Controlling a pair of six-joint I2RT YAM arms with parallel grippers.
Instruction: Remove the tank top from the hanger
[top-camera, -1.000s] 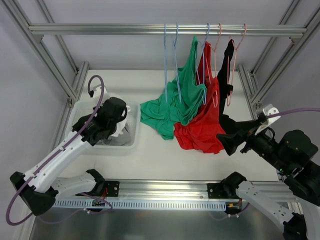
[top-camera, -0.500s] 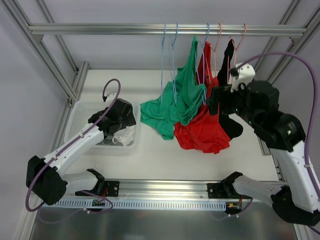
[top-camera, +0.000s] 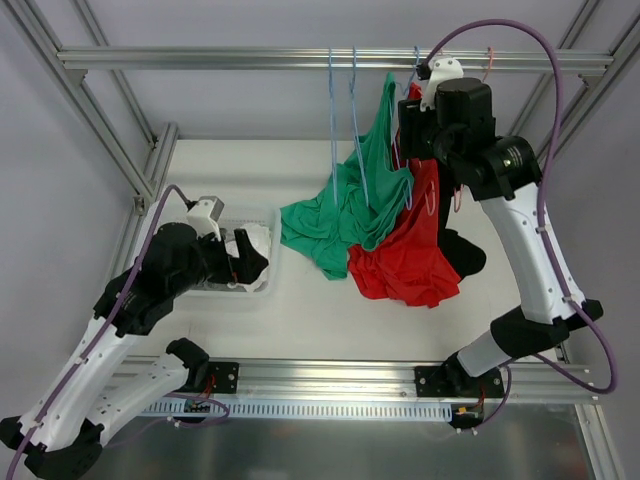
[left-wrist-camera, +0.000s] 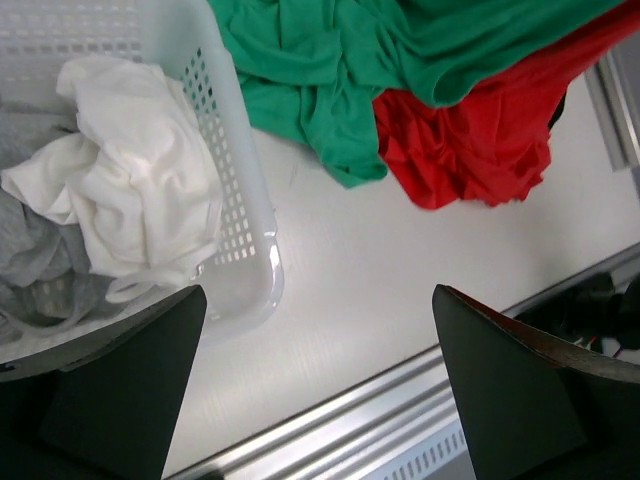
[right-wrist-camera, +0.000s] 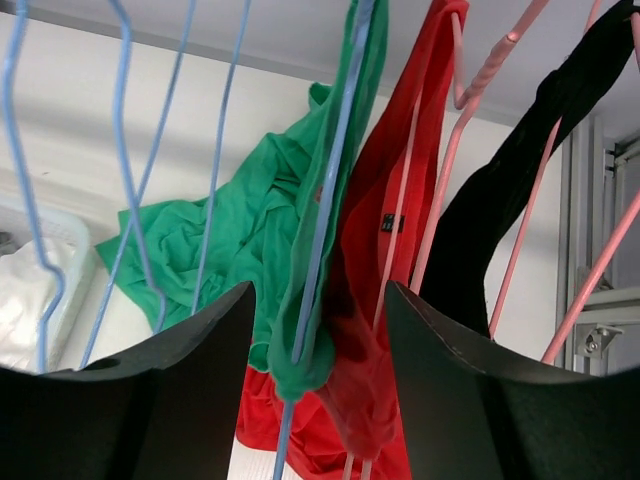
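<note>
The green tank top (top-camera: 345, 215) hangs by one strap from a blue hanger (right-wrist-camera: 325, 230) on the far rail (top-camera: 200, 58), its hem heaped on the bench (top-camera: 300, 310). It looks light, limp and stretchy, and likely to snag on the wire, so I would grip the strap beside the hanger's shoulder. The right tool (right-wrist-camera: 318, 300) is half open and closing around that strap, gripping nothing. There are three tops: green, a red tank top (top-camera: 405, 260) and a black tank top (top-camera: 460, 250). There are five hangers, three blue and two pink. One basket (left-wrist-camera: 235, 200) sits left, and the left tool (left-wrist-camera: 318, 295) above it is wide open and empty.
</note>
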